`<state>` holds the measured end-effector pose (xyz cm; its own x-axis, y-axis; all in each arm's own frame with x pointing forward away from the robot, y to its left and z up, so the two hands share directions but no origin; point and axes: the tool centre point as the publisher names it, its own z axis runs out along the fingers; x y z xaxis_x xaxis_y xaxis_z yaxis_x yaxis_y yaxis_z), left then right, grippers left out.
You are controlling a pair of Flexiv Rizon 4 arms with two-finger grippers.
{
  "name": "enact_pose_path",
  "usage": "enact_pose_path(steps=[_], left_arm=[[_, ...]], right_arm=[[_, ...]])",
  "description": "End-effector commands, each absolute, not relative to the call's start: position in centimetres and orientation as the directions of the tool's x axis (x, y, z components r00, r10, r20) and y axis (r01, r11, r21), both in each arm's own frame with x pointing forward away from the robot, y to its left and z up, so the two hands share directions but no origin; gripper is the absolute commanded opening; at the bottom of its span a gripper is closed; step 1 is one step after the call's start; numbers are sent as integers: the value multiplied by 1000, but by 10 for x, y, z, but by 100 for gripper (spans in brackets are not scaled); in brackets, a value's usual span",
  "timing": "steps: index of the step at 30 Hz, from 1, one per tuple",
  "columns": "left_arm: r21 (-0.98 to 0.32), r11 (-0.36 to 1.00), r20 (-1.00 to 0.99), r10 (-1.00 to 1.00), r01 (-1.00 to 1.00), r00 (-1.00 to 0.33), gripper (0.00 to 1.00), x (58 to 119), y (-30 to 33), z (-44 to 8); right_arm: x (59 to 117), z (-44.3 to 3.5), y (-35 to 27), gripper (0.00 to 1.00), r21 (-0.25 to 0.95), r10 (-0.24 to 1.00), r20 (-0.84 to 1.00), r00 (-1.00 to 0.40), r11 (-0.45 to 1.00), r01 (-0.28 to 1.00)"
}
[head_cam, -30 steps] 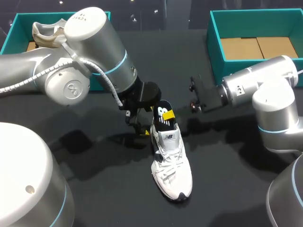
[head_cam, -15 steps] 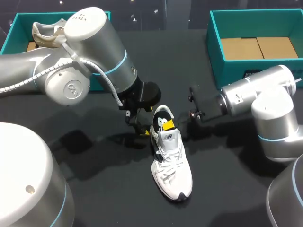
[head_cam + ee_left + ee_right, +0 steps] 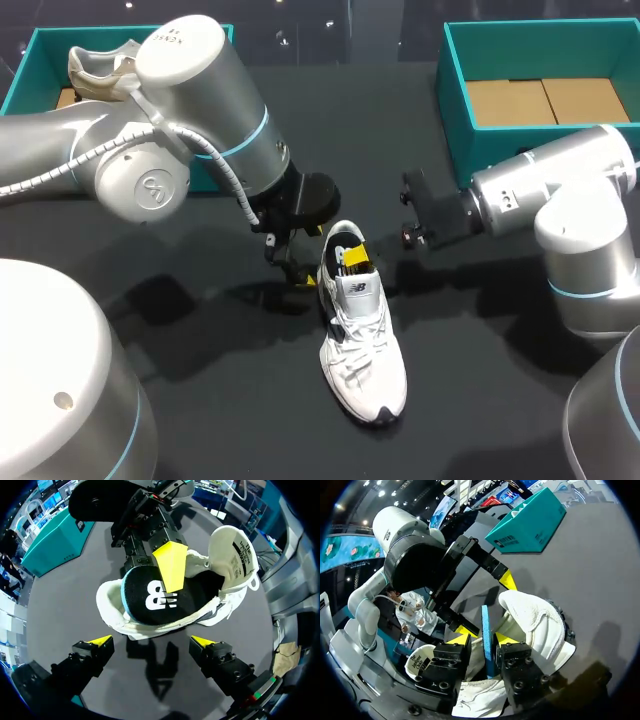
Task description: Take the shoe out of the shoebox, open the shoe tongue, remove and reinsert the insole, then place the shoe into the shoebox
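Our right pincer [image 3: 483,639] is partly open around the insole [image 3: 150,597], with one finger on each side of it. Our right wrist view shows this best: the insole's blue edge stands up between the two yellow tips. From above we can see only one yellow tip, poking into the mouth of the white shoe [image 3: 362,345]. Our left wrist view shows the black top of the insole, with its heel end up at the shoe's mouth. The tongue [image 3: 235,545] is folded back toward the toe. That view also shows our left pincer [image 3: 150,641] wide open and holding nothing, close by the shoe's heel end. The shoe sits on the dark table [image 3: 230,400] between our two arms, well apart from the teal box [image 3: 540,50].
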<state>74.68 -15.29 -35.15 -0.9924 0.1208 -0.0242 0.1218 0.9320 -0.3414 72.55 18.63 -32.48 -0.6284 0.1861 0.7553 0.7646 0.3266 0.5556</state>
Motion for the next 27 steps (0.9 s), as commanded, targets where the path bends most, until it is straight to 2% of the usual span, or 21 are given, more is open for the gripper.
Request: enact_pose_path(steps=[1, 4, 6, 7, 16, 23, 24, 25, 26, 27], left_arm=[[-340, 932, -25, 121, 122, -992, 100, 747, -154, -352], [-340, 932, -25, 121, 122, -992, 100, 747, -154, -352], [-340, 932, -25, 121, 122, -992, 100, 747, -154, -352], [-340, 932, -25, 121, 122, -992, 100, 747, -154, -352], [-340, 932, -25, 121, 122, -992, 100, 747, -154, -352], [-340, 932, -25, 121, 122, -992, 100, 747, -154, -352], [-340, 932, -25, 121, 122, -992, 100, 747, -154, -352], [-340, 932, -25, 121, 122, -992, 100, 747, -154, -352], [-340, 932, -25, 121, 122, -992, 100, 747, -154, -352], [-340, 932, -25, 121, 122, -992, 100, 747, -154, -352]], right_arm=[[732, -319, 186, 28, 557, 192, 747, -636, 341, 757], [737, -318, 186, 21, 560, 190, 743, -641, 347, 752], [740, -320, 186, 11, 557, 188, 745, -640, 352, 752], [741, -322, 187, 1, 554, 185, 748, -638, 355, 753], [723, -340, 186, 0, 489, 186, 801, -568, 342, 802], [713, -335, 185, 0, 490, 209, 797, -567, 325, 809], [714, -332, 185, 3, 498, 214, 790, -575, 323, 805], [715, -330, 185, 21, 504, 218, 784, -581, 323, 801], [716, -328, 185, 29, 507, 221, 780, -586, 327, 798], [718, -326, 185, 29, 512, 226, 773, -593, 329, 793]])
